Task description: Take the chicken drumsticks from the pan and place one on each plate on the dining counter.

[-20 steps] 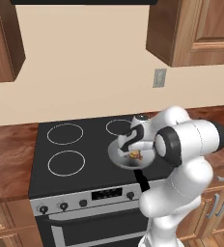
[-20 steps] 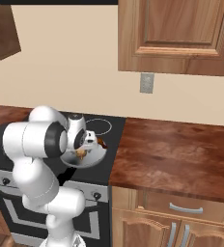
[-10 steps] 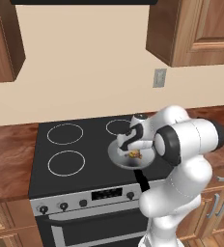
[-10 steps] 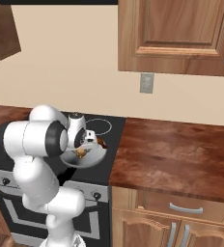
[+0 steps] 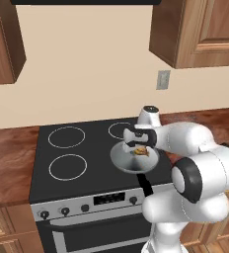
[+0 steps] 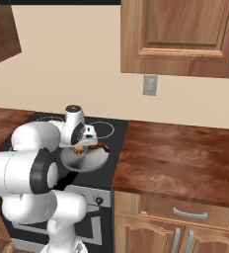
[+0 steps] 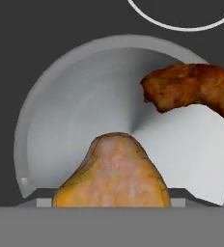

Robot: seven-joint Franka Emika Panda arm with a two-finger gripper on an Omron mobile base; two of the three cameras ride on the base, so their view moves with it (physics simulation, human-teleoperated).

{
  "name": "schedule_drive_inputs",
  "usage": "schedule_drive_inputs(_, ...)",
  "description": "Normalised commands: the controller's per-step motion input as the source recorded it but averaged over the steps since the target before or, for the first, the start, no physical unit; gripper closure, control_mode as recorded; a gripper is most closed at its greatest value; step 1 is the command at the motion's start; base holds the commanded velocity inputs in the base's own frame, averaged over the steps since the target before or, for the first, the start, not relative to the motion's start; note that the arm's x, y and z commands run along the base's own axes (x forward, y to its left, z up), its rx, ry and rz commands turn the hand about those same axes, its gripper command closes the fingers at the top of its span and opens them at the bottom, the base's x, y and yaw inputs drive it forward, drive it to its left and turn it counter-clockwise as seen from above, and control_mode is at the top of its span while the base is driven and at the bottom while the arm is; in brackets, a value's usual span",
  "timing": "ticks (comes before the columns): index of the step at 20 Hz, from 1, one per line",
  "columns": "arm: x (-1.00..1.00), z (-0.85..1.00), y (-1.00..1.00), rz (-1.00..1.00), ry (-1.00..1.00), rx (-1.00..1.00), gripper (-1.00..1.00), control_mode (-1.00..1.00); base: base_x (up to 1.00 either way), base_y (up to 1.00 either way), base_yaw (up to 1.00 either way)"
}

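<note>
Looking along the hand, the paler drumstick (image 7: 113,173) sits dead centre at 6 o'clock, its blunt end rising between the two fingertips (image 7: 36,195). These stand partly open and close against its sides; whether they bear on it firmly cannot be told. The darker drumstick (image 7: 191,91) lies apart at 2 o'clock on the floor of the pan (image 7: 61,111), with a white burner ring (image 7: 181,21) at 12 o'clock.

From the left base camera, the gripper (image 5: 139,146) hangs low over the pan (image 5: 124,160) on the stove (image 5: 52,190); the hand covers part of the pan's top edge. A pale drumstick (image 5: 141,150) shows just under the hand.

From the right base camera, the gripper (image 6: 83,143) is over the pan (image 6: 89,160), and the darker drumstick (image 6: 101,146) shows at its 3 o'clock. The reddish wood counter (image 6: 175,158) adjoins the stove (image 6: 117,129), below a wall outlet (image 6: 149,84).

Compared with a second ago, the fingers have narrowed; the arm has changed pose and the pan is unchanged.
</note>
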Motion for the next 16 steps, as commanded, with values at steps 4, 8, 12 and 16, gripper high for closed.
schedule_drive_inputs(4, -0.33, 0.90, -0.01, 0.00, 0.00, 0.06, 1.00, -1.00, 0.00, 0.00, 0.00)
schedule_drive_inputs(8, -0.34, 0.77, 0.00, 0.00, 0.00, 0.03, 1.00, -1.00, 0.00, 0.00, 0.00)
schedule_drive_inputs(12, -0.35, 0.68, 0.00, 0.00, 0.00, 0.01, 1.00, -1.00, 0.00, 0.00, 0.00)
schedule_drive_inputs(16, -0.34, 0.45, 0.00, -0.05, 0.00, 0.00, 1.00, -1.00, 0.00, 0.00, 0.00)
